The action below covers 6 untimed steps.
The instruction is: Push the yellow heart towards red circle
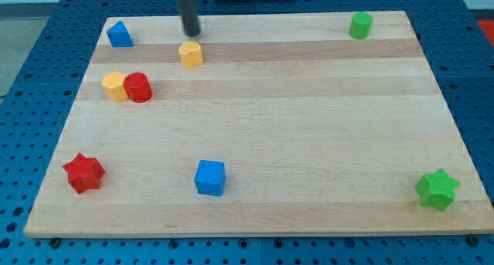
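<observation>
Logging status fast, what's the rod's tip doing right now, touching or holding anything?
My tip: no pincer, holds nothing; just beyond the yellow heart, apparently not touching.

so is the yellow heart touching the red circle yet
No, the yellow heart block sits apart from the red circle block, toward the view's top right of it, with bare wooden board between them.

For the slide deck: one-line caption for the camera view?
My tip sits just beyond the yellow heart, with the red circle lower left, touching a yellow block.
</observation>
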### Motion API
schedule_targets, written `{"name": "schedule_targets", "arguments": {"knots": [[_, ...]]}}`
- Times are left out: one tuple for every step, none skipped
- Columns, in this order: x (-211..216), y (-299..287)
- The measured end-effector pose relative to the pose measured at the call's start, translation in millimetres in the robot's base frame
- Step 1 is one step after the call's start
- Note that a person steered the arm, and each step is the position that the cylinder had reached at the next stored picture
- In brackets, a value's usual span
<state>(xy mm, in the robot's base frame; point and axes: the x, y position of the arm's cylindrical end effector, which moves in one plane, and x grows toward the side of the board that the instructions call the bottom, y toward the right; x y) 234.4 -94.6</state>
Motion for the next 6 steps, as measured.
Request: {"name": "schedule_targets", "arguments": {"knots": [[18, 9], [38, -44], [38, -47], [38, -47], [36, -34], [42, -5]]}}
